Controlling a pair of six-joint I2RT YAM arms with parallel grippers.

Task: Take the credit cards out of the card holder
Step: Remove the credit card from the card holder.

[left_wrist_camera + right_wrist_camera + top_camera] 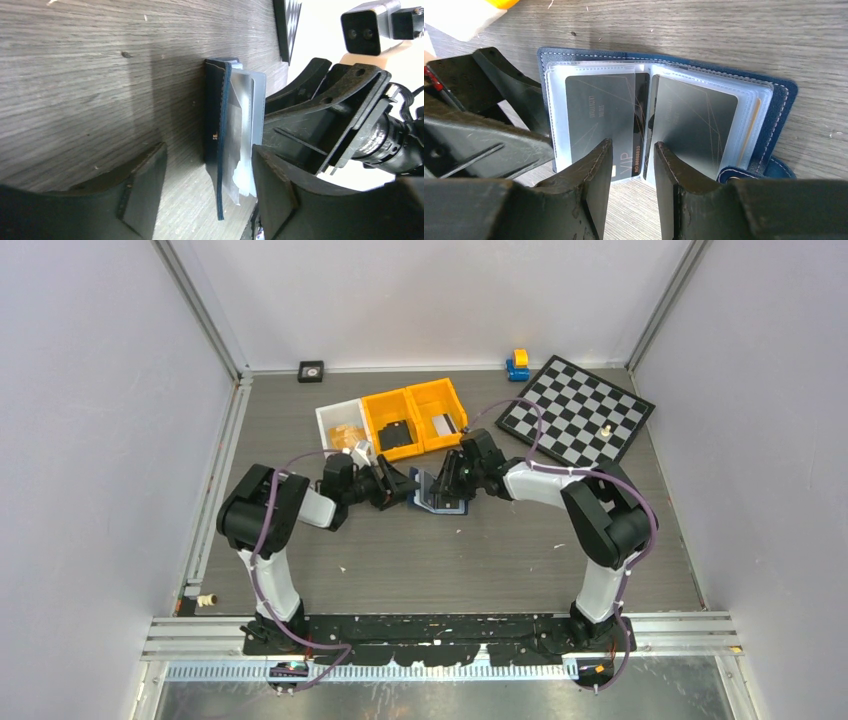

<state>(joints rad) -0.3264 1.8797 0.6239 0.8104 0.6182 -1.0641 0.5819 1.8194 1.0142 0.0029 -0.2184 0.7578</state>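
The card holder lies spread open on the table between my two grippers. In the right wrist view its navy cover frames clear sleeves, with dark grey credit cards in the left and right pages. A tan edge shows behind the right page. My right gripper is open, its fingertips over the holder's lower edge astride the middle fold. In the left wrist view the holder shows edge-on, its clear sleeves lifted off the cover. My left gripper is open around that end, the right finger close to the sleeves.
Behind the holder stand two orange bins and a white bin. A chessboard lies at the back right, with a blue and yellow toy to the left of its back corner. A small black square item sits by the back wall.
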